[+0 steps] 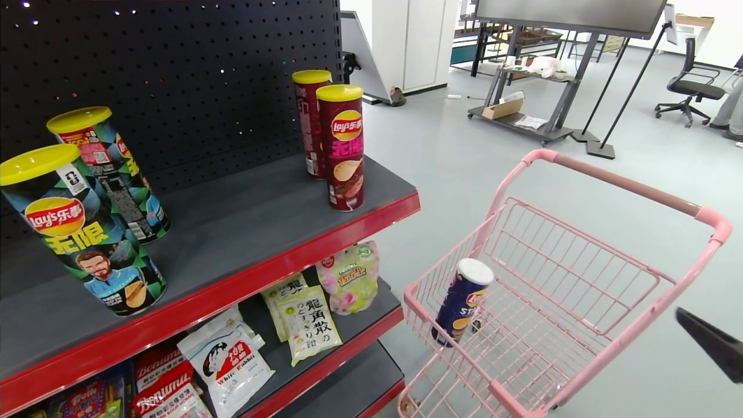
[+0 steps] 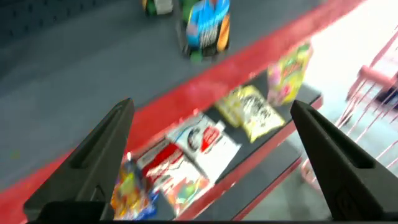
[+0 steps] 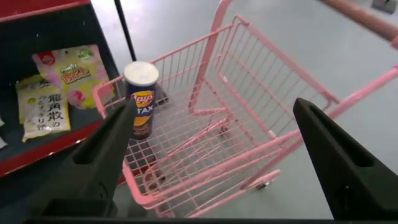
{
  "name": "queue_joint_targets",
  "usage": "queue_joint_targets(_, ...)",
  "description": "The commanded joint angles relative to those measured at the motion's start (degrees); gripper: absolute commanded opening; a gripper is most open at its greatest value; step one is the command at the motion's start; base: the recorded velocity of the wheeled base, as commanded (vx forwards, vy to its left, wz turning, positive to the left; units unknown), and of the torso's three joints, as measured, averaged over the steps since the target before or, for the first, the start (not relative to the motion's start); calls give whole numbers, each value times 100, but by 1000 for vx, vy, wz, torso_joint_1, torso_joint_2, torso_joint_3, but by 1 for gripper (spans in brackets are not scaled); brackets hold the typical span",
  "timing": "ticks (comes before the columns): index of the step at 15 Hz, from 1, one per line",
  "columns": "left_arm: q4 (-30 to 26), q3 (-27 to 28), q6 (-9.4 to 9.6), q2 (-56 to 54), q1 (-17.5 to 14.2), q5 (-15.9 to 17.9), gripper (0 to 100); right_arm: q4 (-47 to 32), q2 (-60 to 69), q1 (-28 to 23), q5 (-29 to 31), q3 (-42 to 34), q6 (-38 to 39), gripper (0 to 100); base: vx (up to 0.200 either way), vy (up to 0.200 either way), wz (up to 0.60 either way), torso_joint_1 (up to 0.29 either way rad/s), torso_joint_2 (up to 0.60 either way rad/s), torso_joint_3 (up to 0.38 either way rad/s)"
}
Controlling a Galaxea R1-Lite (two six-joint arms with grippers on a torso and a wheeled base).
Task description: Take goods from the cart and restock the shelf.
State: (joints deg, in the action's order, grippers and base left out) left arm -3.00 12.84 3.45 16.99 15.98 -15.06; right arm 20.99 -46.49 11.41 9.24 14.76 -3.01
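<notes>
The top shelf (image 1: 244,215) carries four cans, all upright with yellow lids. Two green cans stand at its left end, one (image 1: 81,232) near the red front edge and the other (image 1: 110,174) behind it by the pegboard. Two dark-red cans stand near the right end, one (image 1: 346,148) in front and one (image 1: 310,122) just behind it, close together.

The pink cart (image 1: 627,186) stands to the right of the shelf. It holds one thing: a blue can (image 1: 461,302) with a white lid, standing in the basket corner nearest the shelf, against the wire wall.

The lower shelf (image 1: 377,307) holds flat snack bags. At its right end there is one green-and-pink bag (image 1: 348,278), then two yellow bags (image 1: 307,325), then one white bag (image 1: 229,360). Red packs (image 1: 168,389) lie further left, cut off by the edge, so their count cannot be told.

The left hand (image 2: 211,104) is released, fingers spread wide and holding nothing. It hangs in front of the top shelf's red edge, with the bags below seen between its fingers.

The right hand (image 3: 212,102) is also released and grasps nothing. It hangs to the right of the cart, apart from the blue can.
</notes>
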Motion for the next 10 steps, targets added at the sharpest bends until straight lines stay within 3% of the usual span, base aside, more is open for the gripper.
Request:
queue_joint_targets(1,704,298,-240,1183,1,99,100,1821,-3876,107,-555,466,661,100,0,0,0,0,0,0)
queue_joint_targets(2,739,290,-248,1236,1,99,100,2111,-4184,177,-572,466,793,100,0,0,0,0,0,0)
queue_joint_targets(3,731,219,-266,1183,1,99,100,3622,-5414,353,-572,343,1180,100,0,0,0,0,0,0)
queue_joint_targets(5,713,149,-266,1096,-7,64,100,5512,-6715,467,-581,158,1171,100,0,0,0,0,0,0)
queue_joint_targets(7,713,193,-257,1104,-7,47,100,6338,-7286,705,-581,-105,1180,100,0,0,0,0,0,0)
queue_joint_targets(10,713,219,-240,1104,-25,-24,100,6453,-7374,977,-572,-158,1285,100,0,0,0,0,0,0)
